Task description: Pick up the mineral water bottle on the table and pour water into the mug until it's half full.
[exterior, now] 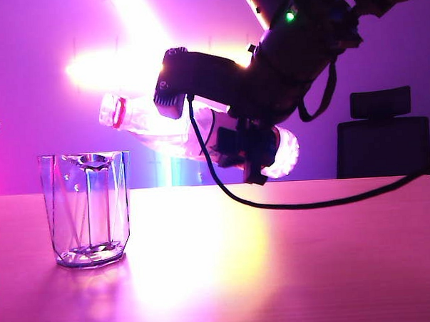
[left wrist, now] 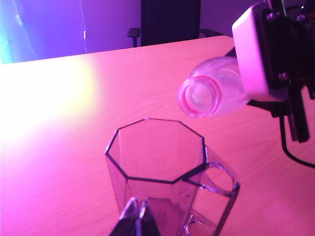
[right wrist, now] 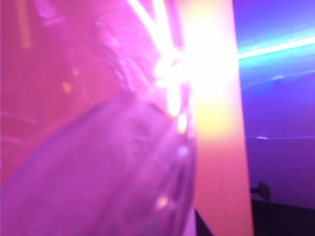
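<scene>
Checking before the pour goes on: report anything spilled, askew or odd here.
No spill shows on the table. The right gripper holds the mineral water bottle tipped nearly level, capless mouth toward the mug, which stands upright and looks empty. The left gripper sits by the mug, idle.

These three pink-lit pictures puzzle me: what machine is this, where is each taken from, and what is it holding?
It is a robot with two arms, each ending in a gripper. One picture is from a camera facing the table; the other two are from cameras on the wrists. In the table picture, the right gripper holds the mineral water bottle in the air, tipped almost level, open mouth toward the mug, a clear glass standing on the table. The left wrist picture looks down past the left gripper, fingers together, into the mug. The right wrist picture is mostly blurred bottle.
</scene>
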`<state>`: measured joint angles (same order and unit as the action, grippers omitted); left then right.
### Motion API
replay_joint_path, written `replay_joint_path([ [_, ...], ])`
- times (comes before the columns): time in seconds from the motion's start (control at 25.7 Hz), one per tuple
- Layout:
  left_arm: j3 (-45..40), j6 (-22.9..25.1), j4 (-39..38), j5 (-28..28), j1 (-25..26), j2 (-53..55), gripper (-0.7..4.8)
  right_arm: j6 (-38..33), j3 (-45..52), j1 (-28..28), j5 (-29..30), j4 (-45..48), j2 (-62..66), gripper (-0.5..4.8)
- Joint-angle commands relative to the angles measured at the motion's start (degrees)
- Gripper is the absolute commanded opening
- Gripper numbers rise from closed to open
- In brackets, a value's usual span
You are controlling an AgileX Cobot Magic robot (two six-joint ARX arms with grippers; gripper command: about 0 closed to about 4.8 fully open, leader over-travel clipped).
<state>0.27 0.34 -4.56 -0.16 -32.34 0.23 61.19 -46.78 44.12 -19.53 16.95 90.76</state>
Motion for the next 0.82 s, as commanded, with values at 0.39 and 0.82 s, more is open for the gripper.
replay_joint_path([
  [0.39,0.24,-0.15,0.37,0.20,-0.02,0.11,-0.02,8.39,-0.61,0.13,-1.55,10.36,0.33,2.19],
  [0.82,0.24,-0.15,0.37,0.20,-0.04,0.11,-0.02,15.58,-0.70,0.79,-5.42,15.47,2.99,2.19],
])
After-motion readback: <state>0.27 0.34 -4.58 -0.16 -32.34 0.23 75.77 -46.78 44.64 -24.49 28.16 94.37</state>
